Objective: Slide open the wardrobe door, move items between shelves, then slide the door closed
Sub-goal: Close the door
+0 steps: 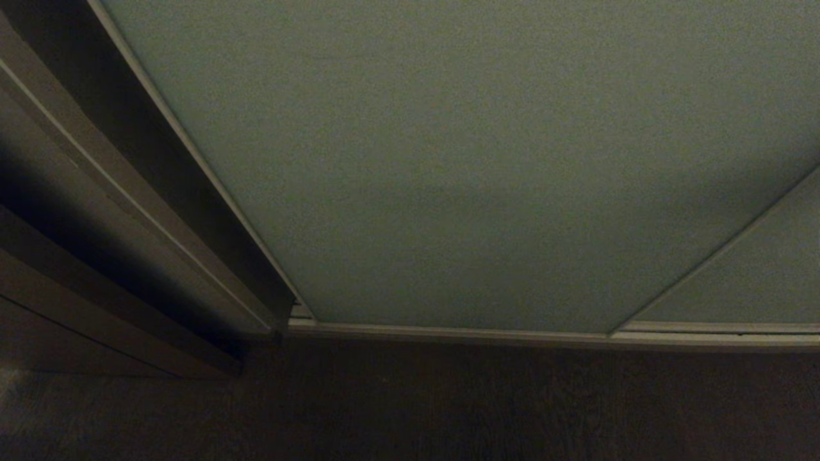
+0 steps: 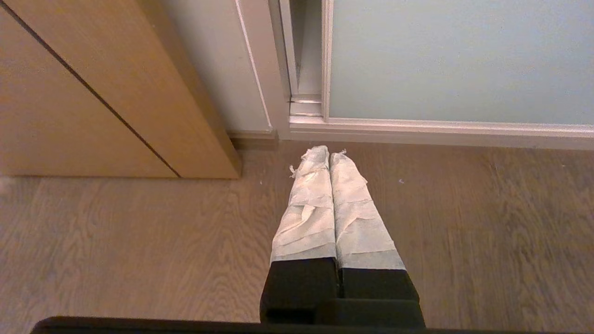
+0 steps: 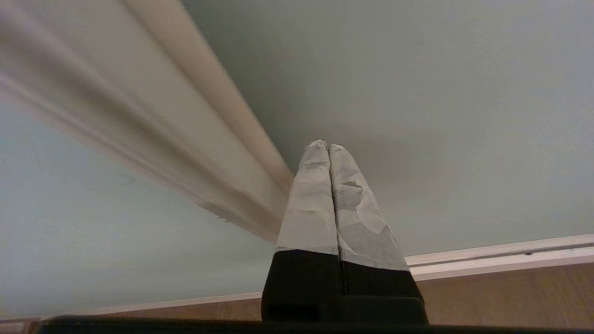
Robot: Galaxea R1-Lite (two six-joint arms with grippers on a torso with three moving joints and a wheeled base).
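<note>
Right wrist view showed the right end effector (image 3: 328, 147), fingers together, near the door (image 3: 441, 93) frame, probably to push it.

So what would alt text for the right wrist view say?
The right tool, its paper-wrapped fingers pressed shut, points at the pale grey-green sliding wardrobe door beside its light metal frame edge. Wooden floor lies below.
</note>
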